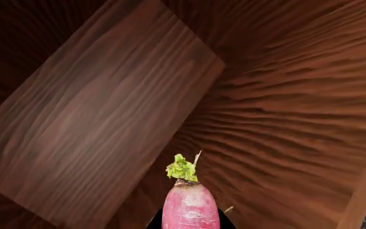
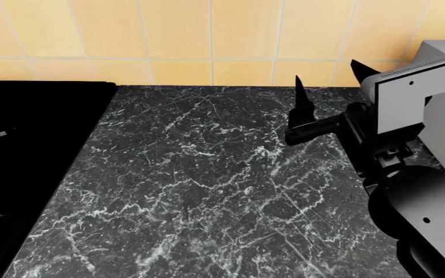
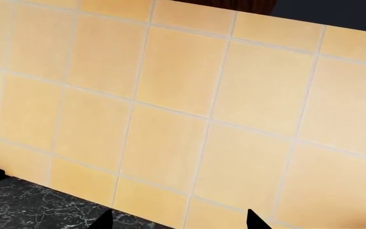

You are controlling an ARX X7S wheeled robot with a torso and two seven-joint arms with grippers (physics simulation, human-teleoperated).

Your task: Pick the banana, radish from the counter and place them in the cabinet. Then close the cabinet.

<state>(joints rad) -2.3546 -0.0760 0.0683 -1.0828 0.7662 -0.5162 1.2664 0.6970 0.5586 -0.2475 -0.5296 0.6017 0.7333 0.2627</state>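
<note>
Flat, even simulator light fills all three views, sharp and free of blur or glare. The tiled wall [image 3: 170, 109] glows warm; the cabinet's wood interior [image 1: 285, 105] sits dim; the stovetop [image 2: 21, 150] reads near-black.

Pink-red radish [image 1: 190, 207] w/ green stub; grey-black white-veined counter [image 2: 199, 191].

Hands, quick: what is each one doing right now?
Left hand: closed on the radish, inside the wooden cabinet.
Right hand: open, holding nothing.

Right gripper [image 2: 332, 81] open, fingers up; left gripper [image 1: 189, 224] clamped on radish [image 1: 190, 207].
</note>
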